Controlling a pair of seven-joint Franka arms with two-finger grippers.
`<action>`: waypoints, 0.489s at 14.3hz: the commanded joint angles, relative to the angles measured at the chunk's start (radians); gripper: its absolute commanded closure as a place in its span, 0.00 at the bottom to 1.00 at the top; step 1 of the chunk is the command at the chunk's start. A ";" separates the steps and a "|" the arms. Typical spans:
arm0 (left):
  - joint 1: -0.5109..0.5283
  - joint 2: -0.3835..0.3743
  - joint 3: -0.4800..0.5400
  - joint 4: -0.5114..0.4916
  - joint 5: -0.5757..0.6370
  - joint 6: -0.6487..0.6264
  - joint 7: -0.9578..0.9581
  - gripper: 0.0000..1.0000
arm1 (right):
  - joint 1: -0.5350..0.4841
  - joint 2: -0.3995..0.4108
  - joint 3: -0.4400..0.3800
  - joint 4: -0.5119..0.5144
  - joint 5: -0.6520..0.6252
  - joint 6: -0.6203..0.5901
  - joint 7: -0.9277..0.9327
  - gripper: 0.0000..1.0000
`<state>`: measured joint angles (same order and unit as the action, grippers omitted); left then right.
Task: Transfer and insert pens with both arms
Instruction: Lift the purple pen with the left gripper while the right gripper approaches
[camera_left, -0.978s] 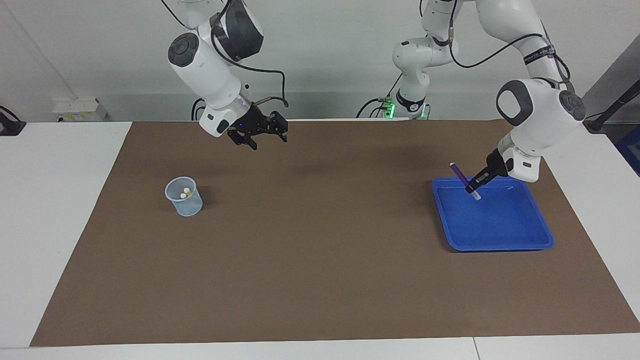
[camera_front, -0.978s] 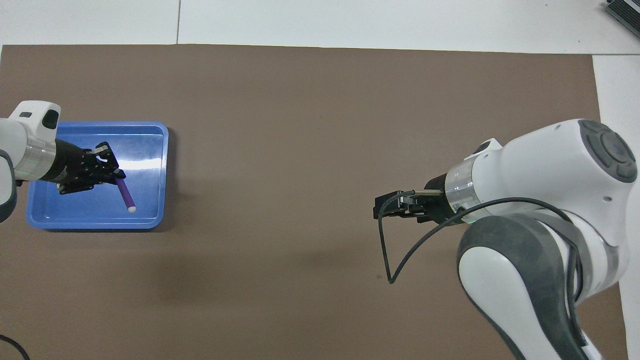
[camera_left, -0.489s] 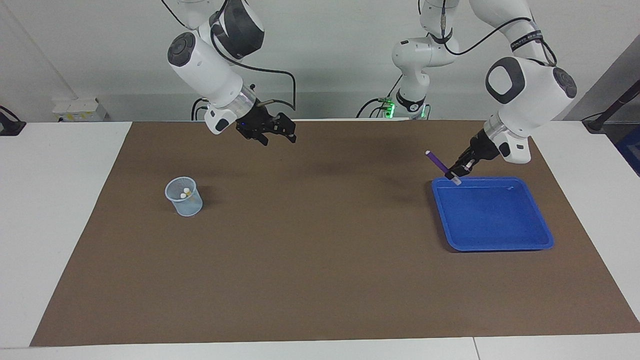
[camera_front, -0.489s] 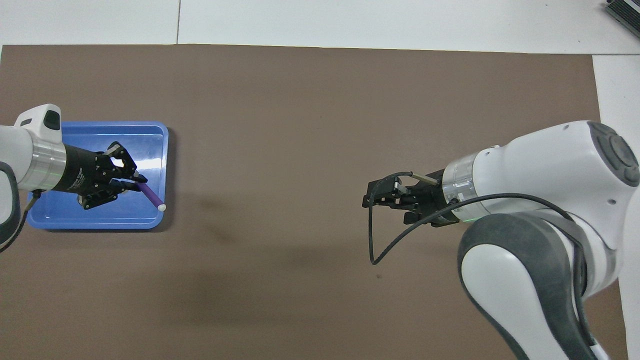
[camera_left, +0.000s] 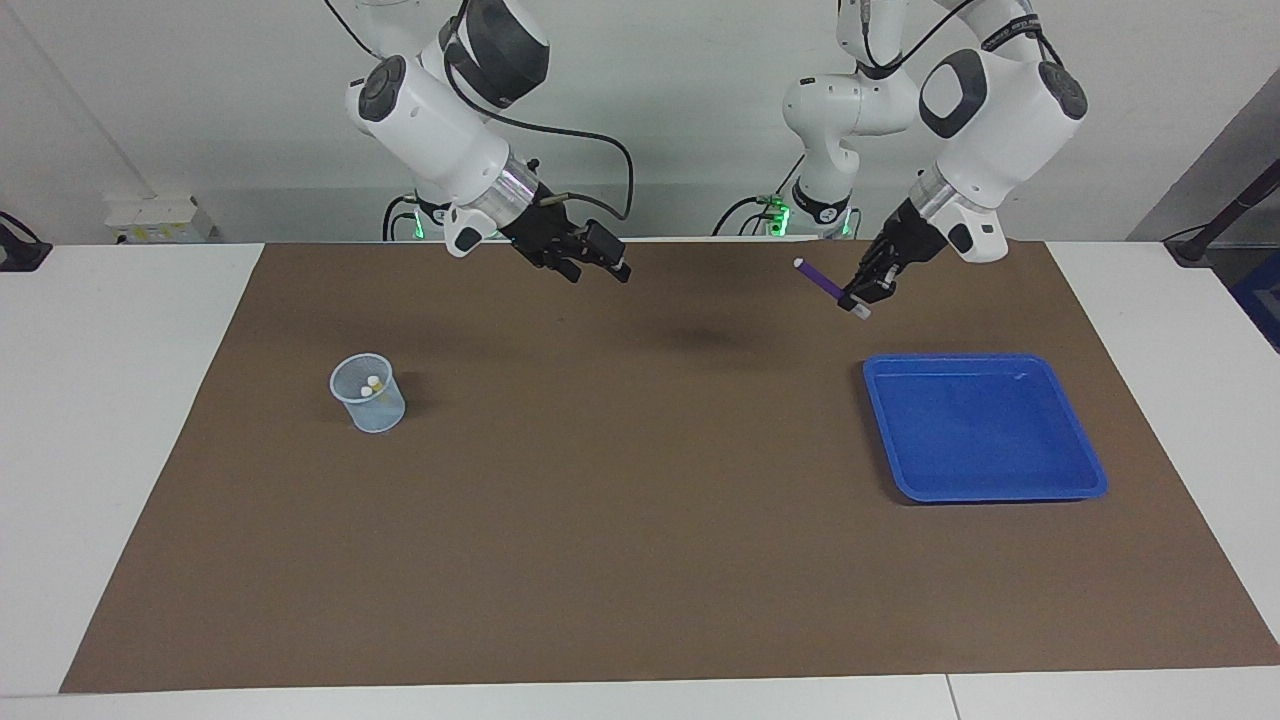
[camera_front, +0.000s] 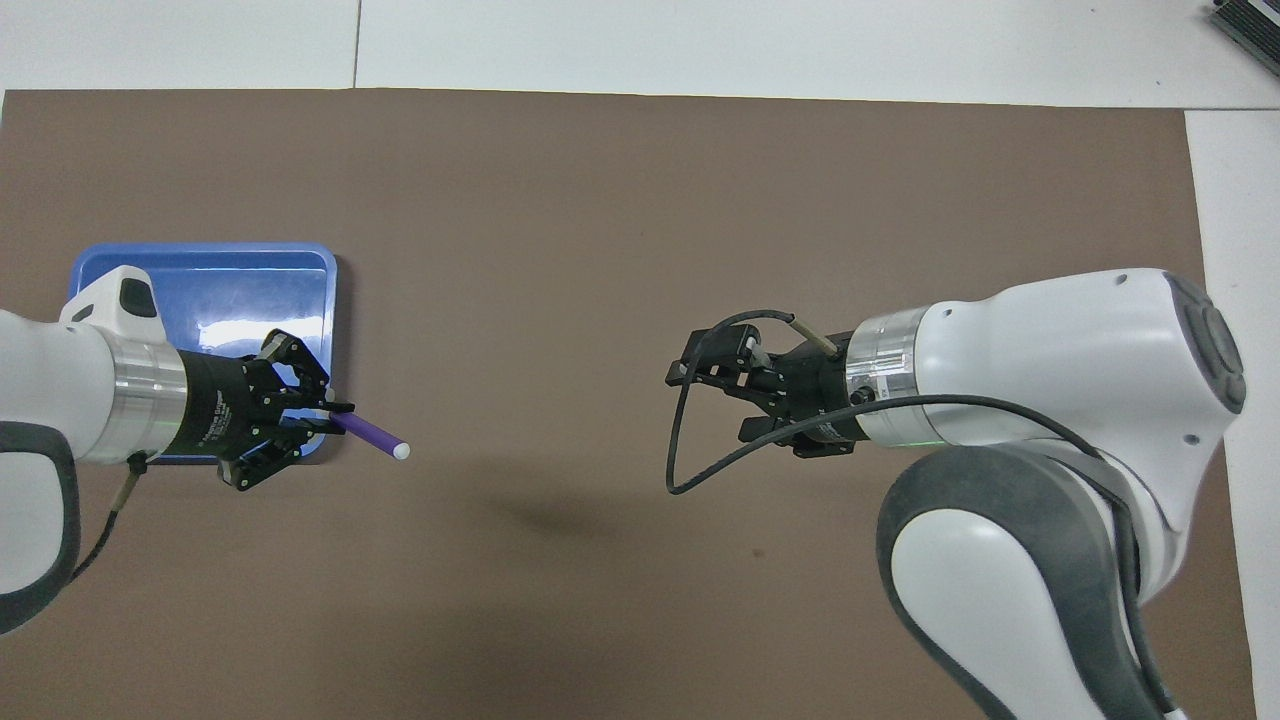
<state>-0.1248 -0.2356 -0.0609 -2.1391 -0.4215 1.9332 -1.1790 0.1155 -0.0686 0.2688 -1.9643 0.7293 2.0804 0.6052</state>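
Left hand (camera_left: 862, 297) gripping purple pen (camera_left: 820, 280), midair

support: white table (camera_left: 130, 420) carrying a brown mat (camera_left: 640, 560) | on mat: blue tray (camera_left: 1085, 465) sitting toward the left arm's end | clear cup (camera_left: 370, 408) standing toward the right arm's end

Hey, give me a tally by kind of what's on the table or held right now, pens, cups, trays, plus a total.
Pens: 3, one purple pen held in the left gripper, two pens showing only whitish ends in the clear cup
Cups: 1, the clear cup
Trays: 1, the blue tray
Total: 5
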 joint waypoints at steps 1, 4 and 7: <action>-0.055 -0.050 0.013 -0.053 -0.055 0.027 -0.141 1.00 | 0.018 -0.007 0.001 -0.016 0.071 0.076 0.057 0.00; -0.068 -0.125 0.012 -0.139 -0.126 0.096 -0.250 1.00 | 0.108 0.000 0.000 -0.015 0.094 0.203 0.123 0.00; -0.130 -0.194 0.010 -0.212 -0.132 0.158 -0.355 1.00 | 0.188 0.001 0.000 -0.015 0.094 0.280 0.212 0.00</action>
<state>-0.2032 -0.3391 -0.0605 -2.2611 -0.5357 2.0313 -1.4562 0.2663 -0.0631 0.2697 -1.9669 0.8015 2.3163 0.7736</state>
